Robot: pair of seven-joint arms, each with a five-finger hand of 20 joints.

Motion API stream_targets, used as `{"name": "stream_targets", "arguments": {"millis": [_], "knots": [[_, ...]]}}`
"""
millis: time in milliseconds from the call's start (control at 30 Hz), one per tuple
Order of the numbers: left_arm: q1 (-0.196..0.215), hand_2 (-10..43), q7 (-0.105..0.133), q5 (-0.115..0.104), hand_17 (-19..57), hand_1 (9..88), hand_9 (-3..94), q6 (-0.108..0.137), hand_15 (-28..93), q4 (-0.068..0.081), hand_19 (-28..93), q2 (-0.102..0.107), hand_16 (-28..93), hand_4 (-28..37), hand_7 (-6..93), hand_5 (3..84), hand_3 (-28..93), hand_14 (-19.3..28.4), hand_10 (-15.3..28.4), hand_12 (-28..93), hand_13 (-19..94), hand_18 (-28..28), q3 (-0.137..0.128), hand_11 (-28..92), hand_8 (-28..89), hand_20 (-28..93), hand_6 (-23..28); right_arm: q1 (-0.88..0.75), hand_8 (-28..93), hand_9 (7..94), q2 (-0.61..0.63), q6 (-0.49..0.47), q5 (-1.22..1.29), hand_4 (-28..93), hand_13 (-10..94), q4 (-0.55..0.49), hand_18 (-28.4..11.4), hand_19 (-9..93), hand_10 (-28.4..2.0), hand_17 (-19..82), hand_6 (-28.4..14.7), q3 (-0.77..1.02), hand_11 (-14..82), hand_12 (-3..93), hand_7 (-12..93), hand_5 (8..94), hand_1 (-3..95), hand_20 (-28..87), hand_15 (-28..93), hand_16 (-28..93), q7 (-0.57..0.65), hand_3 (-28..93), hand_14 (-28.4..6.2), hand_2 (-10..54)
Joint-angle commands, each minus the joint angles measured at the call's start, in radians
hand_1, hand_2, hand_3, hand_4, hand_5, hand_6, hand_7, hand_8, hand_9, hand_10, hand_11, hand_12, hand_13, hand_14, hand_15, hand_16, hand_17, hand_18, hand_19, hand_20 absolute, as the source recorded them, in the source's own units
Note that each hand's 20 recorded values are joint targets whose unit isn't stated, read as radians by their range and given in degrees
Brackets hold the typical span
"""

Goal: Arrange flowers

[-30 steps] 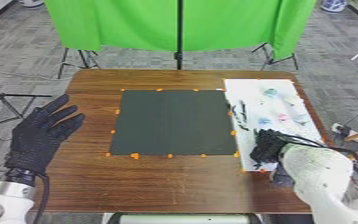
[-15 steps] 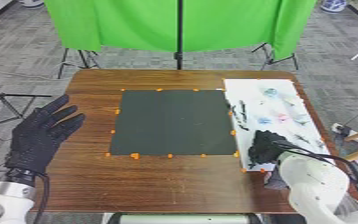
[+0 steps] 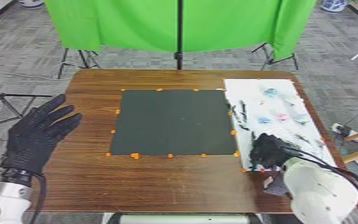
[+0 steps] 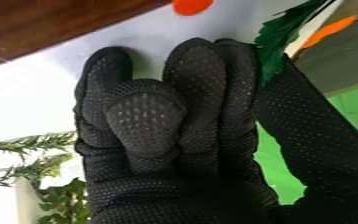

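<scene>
The right hand (image 3: 266, 152) is positioned low over the near end of the white sheet (image 3: 238, 89), at the right side of the table (image 3: 158, 187). Whether it is open or closed cannot be told. In the right wrist view, a dark green leaf (image 4: 282, 37) is seen right against the hand; whether it is pinched there or merely lies behind cannot be determined. A feathery sprig (image 4: 47, 141) and a broader-leaved sprig (image 4: 62, 200) are noted on the other side of the same hand. The flowers are laid out on the white sheet, beyond the right hand: a pink bloom (image 3: 282, 117) and a blue bloom (image 3: 264, 120) are placed side by side, and a pale blue-green bloom (image 3: 270, 92) is located nearer the far end. Dark foliage (image 3: 243, 112) is set along the left edge of the sheet. A dark mat (image 3: 171, 120) is laid flat at the middle of the table, just beside the sheet, and both are bordered by orange tabs (image 3: 135, 156). The left hand (image 3: 31, 135) is held over the left edge of the table, palm flat, with fingers straight and spread. Behind the table, a green cloth (image 3: 131, 25) is hung.
</scene>
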Motion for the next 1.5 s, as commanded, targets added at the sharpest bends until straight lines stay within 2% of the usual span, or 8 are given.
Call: {"name": "stream_targets", "arguments": {"millis": [33, 300, 467, 733, 1033, 1200, 1400, 1500], "knots": [[0.024, -2.8, 0.007, 0.000, -7.2, 25.5, 33.5, 0.008, 37, -0.005, 50, 0.012, -2, -26.2, 20.4, 38.3, 71, 16.8, 13.5, 13, 29, 22.4, -0.016, 28, -10, 4, 2.9, -0.018, 13, 89.3, 0.007, 0.041, 0.034, -13, 87, -0.069, -17.2, 85, -6.8, 43, -0.7, 0.045, 47.7, 29.7, 65, 72.0, 34.3, 23, 67, 28, 0.019, 90, -3.4, -0.9], [0.056, -2.8, 0.006, 0.000, -7.2, 25.7, 33.5, 0.010, 37, -0.020, 50, 0.038, -2, -26.1, 20.4, 38.3, 71, 16.8, 13.5, 13, 29, 22.4, -0.053, 28, -10, 4, 2.8, 0.054, 13, 90.1, 0.016, 0.078, 0.098, -12, 87, -0.118, -17.3, 85, -6.7, 43, -0.5, 0.088, 47.0, 29.9, 64, 73.0, 34.4, 23, 67, 28, 0.044, 90, -3.3, -1.2], [0.130, -2.9, 0.024, -0.014, -7.2, 25.8, 33.3, 0.016, 37, -0.047, 50, 0.063, -2, -25.9, 20.3, 38.1, 71, 16.6, 13.3, 13, 28, 22.4, -0.124, 28, -10, 4, 2.8, 0.185, 14, 90.7, 0.022, 0.084, 0.108, -12, 87, -0.109, -17.2, 86, -6.7, 43, -0.4, 0.023, 46.5, 30.0, 64, 73.5, 34.4, 23, 67, 28, 0.020, 89, -3.1, -1.3], [0.257, -3.0, 0.016, -0.035, -7.2, 26.1, 33.2, 0.016, 37, -0.095, 49, 0.052, -2, -25.3, 20.5, 37.9, 71, 16.2, 13.3, 13, 28, 22.3, -0.276, 28, -10, 4, 2.7, 0.410, 14, 91.2, -0.076, 0.005, 0.112, -12, 88, -0.060, -17.3, 86, -6.5, 44, -0.2, -0.174, 45.8, 30.4, 63, 73.9, 34.4, 23, 66, 29, -0.040, 89, -2.9, -1.7], [0.304, -3.0, 0.026, -0.047, -7.1, 26.3, 33.0, -0.005, 37, -0.116, 49, 0.049, -2, -24.9, 20.5, 37.9, 70, 16.1, 13.2, 12, 28, 22.2, -0.302, 28, -10, 4, 2.8, 0.562, 14, 91.5, -0.218, -0.070, 0.008, -12, 88, 0.079, -17.3, 87, -6.3, 44, -0.1, -0.412, 45.3, 30.5, 63, 74.2, 34.6, 22, 66, 29, -0.098, 89, -2.8, -2.0], [0.301, -3.1, 0.043, -0.045, -7.1, 26.3, 32.6, 0.013, 37, -0.107, 49, 0.045, -2, -24.6, 20.4, 37.7, 70, 15.9, 12.9, 12, 28, 22.2, -0.272, 28, -10, 4, 2.8, 0.611, 14, 91.7, -0.274, -0.090, -0.065, -12, 88, 0.176, -17.3, 87, -6.3, 44, 0.0, -0.519, 44.9, 30.5, 62, 74.3, 34.6, 22, 66, 29, -0.102, 89, -2.8, -2.1], [0.226, -3.3, 0.022, -0.036, -7.0, 26.2, 32.0, -0.001, 36, -0.075, 49, 0.083, -2, -24.4, 20.1, 37.5, 70, 15.4, 12.6, 12, 28, 22.0, -0.210, 28, -10, 5, 3.0, 0.645, 14, 91.8, -0.304, -0.057, -0.120, -12, 88, 0.284, -17.2, 87, -6.3, 44, 0.2, -0.599, 44.7, 30.5, 62, 74.4, 34.4, 21, 66, 29, -0.077, 89, -2.8, -2.1], [0.214, -3.4, 0.038, -0.042, -6.9, 26.3, 31.6, 0.003, 36, -0.064, 48, 0.090, -2, -24.3, 19.8, 37.2, 71, 15.2, 12.4, 12, 28, 21.8, -0.179, 28, -10, 5, 3.0, 0.654, 14, 92.0, -0.305, -0.033, -0.145, -12, 88, 0.314, -17.2, 87, -6.2, 44, 0.2, -0.624, 44.6, 30.5, 62, 74.4, 34.3, 21, 66, 30, -0.059, 89, -2.8, -2.2]]}}
